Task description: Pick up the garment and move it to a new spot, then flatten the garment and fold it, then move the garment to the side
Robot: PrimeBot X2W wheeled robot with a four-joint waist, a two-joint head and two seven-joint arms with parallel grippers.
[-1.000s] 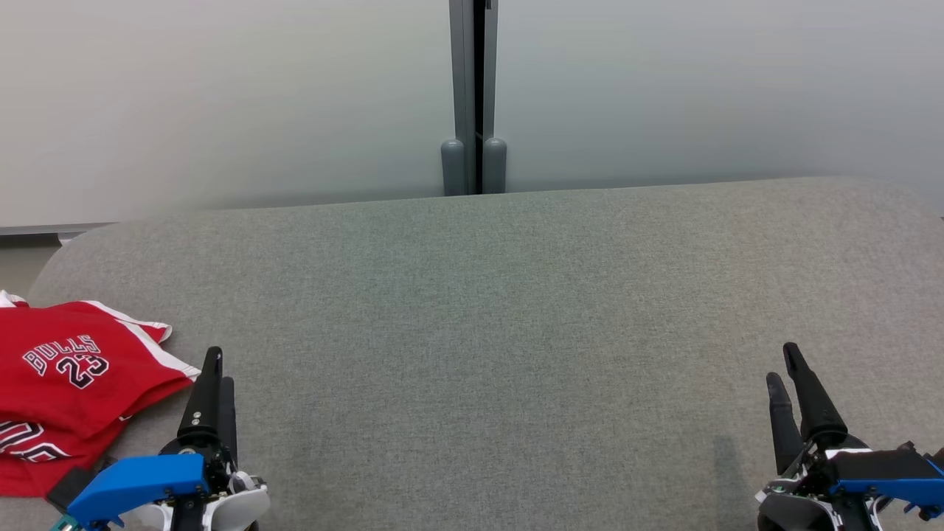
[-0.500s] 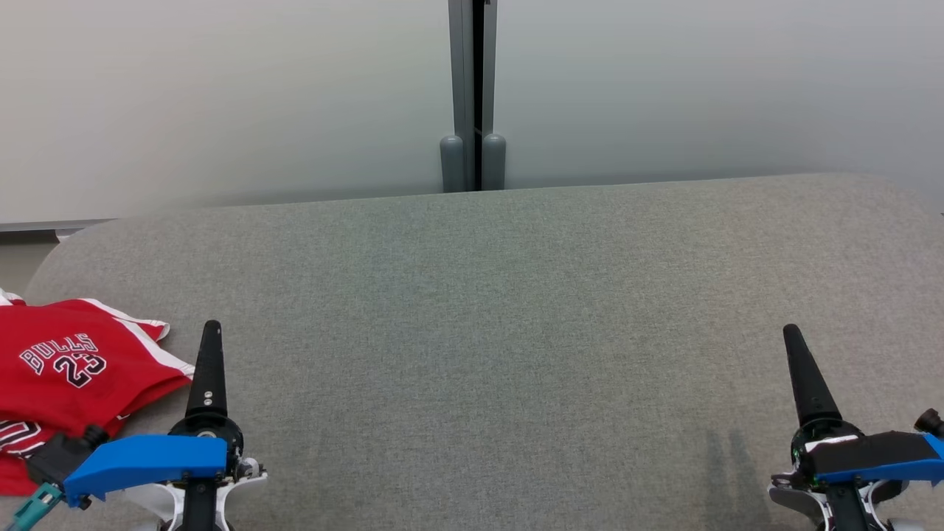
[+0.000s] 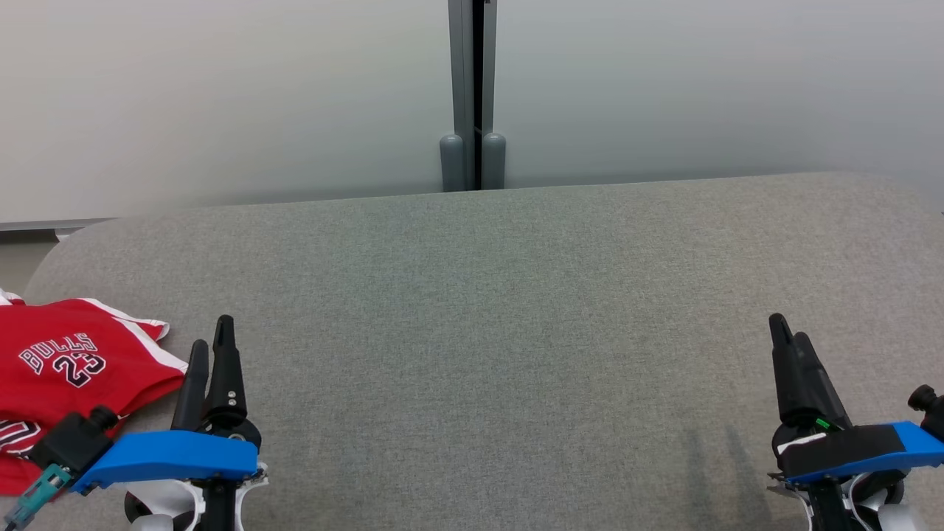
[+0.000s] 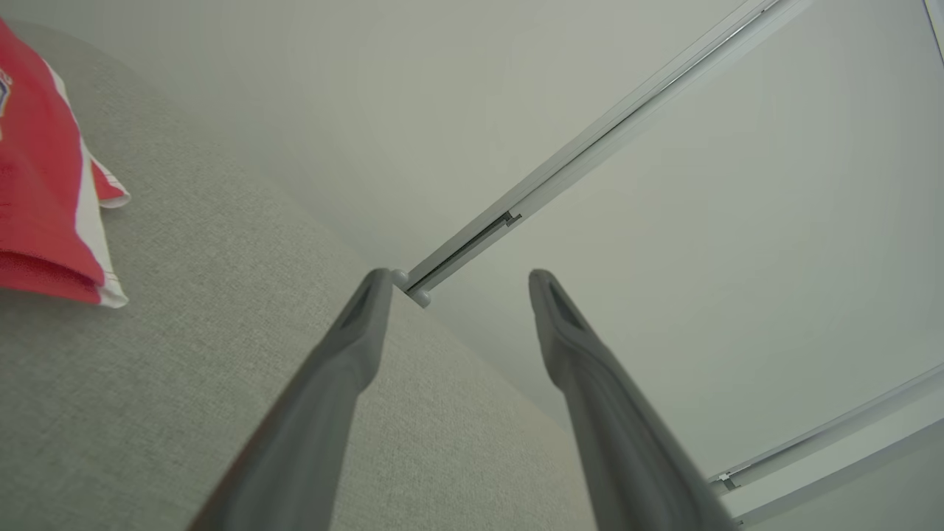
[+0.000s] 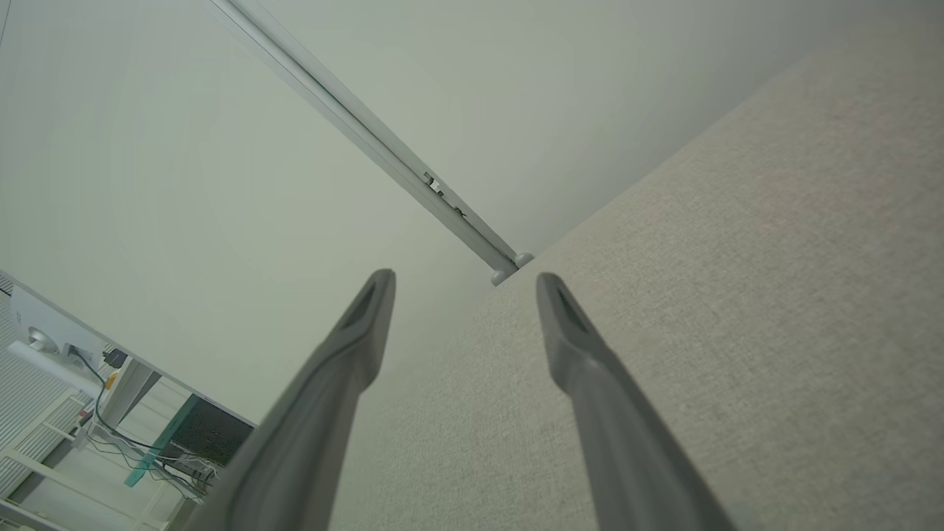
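The garment [image 3: 66, 369] is a red jersey with white trim and the print "BULLS 23", lying folded at the left edge of the grey fabric surface [image 3: 501, 310]; its edge also shows in the left wrist view [image 4: 44, 192]. My left gripper [image 3: 210, 332] hangs just right of the garment, open and empty, its fingers [image 4: 354, 346] spread apart. At the lower right of the head view my right gripper [image 3: 785, 328] hovers over bare fabric, also open and empty, fingers [image 5: 568, 339] spread.
Behind the grey surface stands a pale frosted wall with a grey vertical post [image 3: 472, 96] at its middle. The surface's rounded left end [image 3: 51, 258] lies just beyond the garment. Shelving and cables [image 5: 110, 435] show far off in the right wrist view.
Both arms have turned about their wrists, so that each gripper again shows two fingers in the head view. The garment has not moved. Both grippers stayed open.
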